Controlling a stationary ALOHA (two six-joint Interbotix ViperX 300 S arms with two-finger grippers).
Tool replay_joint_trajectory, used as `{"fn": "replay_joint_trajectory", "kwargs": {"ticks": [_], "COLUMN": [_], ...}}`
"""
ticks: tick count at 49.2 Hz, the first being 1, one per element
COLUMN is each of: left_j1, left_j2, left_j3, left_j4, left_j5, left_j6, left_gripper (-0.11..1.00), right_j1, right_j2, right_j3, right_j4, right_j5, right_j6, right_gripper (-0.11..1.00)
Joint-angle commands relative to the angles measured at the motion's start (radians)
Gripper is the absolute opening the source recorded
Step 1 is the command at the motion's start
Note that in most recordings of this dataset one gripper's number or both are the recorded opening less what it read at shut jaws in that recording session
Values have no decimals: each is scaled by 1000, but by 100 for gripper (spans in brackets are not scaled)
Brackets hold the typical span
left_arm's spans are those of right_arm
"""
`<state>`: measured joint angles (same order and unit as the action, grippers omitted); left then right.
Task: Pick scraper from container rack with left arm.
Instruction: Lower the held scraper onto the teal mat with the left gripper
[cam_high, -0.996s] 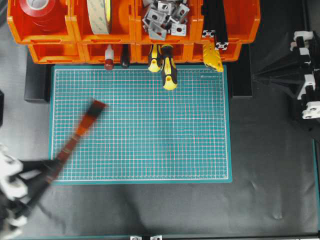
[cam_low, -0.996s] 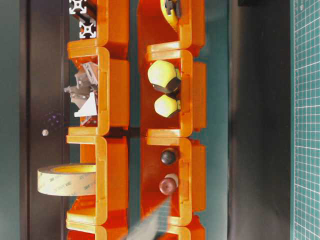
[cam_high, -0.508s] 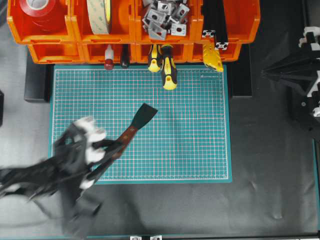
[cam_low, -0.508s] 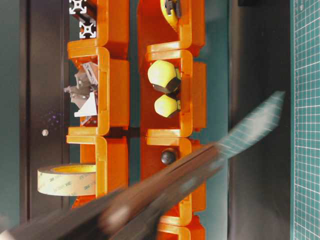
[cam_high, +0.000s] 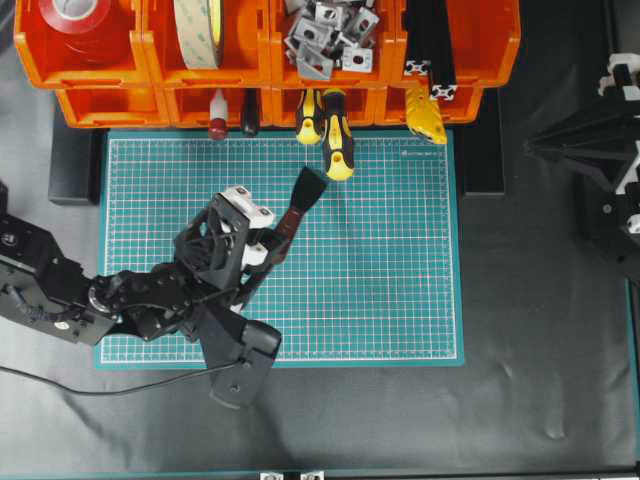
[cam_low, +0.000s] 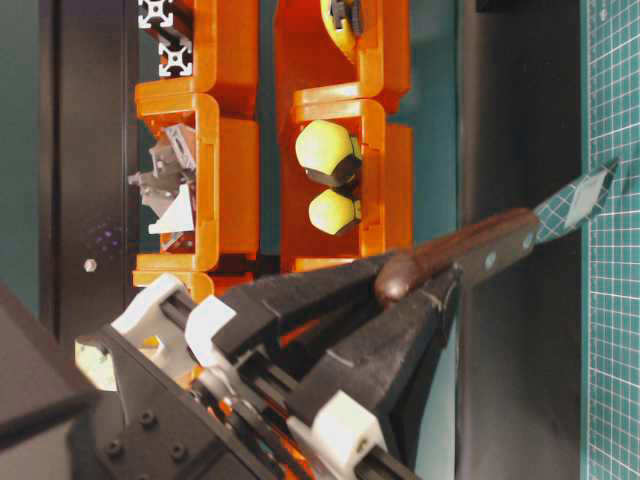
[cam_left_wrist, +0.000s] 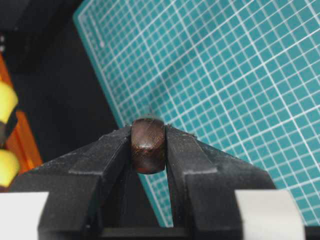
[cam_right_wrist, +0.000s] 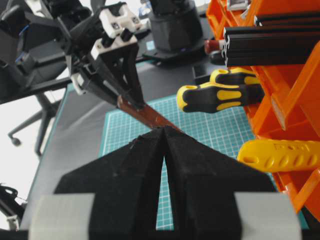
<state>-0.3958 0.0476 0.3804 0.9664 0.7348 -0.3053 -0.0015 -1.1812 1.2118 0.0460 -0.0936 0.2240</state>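
My left gripper (cam_high: 264, 246) is shut on the scraper (cam_high: 300, 200) and holds it over the green mat, blade tip pointing up-right toward the orange container rack (cam_high: 270, 82). In the left wrist view the fingers clamp the rounded brown handle end (cam_left_wrist: 147, 145) from both sides. The table-level view shows the handle (cam_low: 470, 255) sticking out of the fingers, with the blade (cam_low: 582, 195) beyond it, clear of the rack (cam_low: 230, 180). My right gripper (cam_high: 530, 150) is shut and empty at the right, off the mat; its tips (cam_right_wrist: 164, 131) meet.
Two yellow-and-black screwdrivers (cam_high: 337, 135) stick out of a lower bin just above the blade tip. A red-capped tool (cam_high: 217, 128) and a yellow piece (cam_high: 425, 115) sit in other lower bins. The green cutting mat (cam_high: 390, 290) lies in front of the rack. Upper bins hold tape rolls and metal brackets.
My left arm has swung from the lower left onto the mat with the scraper, its blade moving up-right to just below the screwdrivers. The right arm has shifted slightly.
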Motion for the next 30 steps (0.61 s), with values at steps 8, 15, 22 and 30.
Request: {"fn": "replay_joint_trajectory", "kwargs": {"ticks": [8, 15, 22, 30], "left_j1": [9, 14, 18, 25], "left_j2": [-12, -14, -15, -17], "left_j3": [-37, -35, -28, -20], "left_j4": [6, 6, 5, 3], "left_j5": [-20, -60, -153, -149], "left_j6": [-15, -41, -58, -104], "left_gripper": [21, 22, 61, 90], "right_j1": [-2, -2, -2, -2], "right_j2": [6, 6, 6, 6], "right_j3": [-37, -37, -37, -37], "right_j4": [2, 3, 2, 2], "right_j5": [11, 17, 25, 32], "right_j6": [0, 0, 0, 2], "right_gripper": [-1, -1, -1, -1]}}
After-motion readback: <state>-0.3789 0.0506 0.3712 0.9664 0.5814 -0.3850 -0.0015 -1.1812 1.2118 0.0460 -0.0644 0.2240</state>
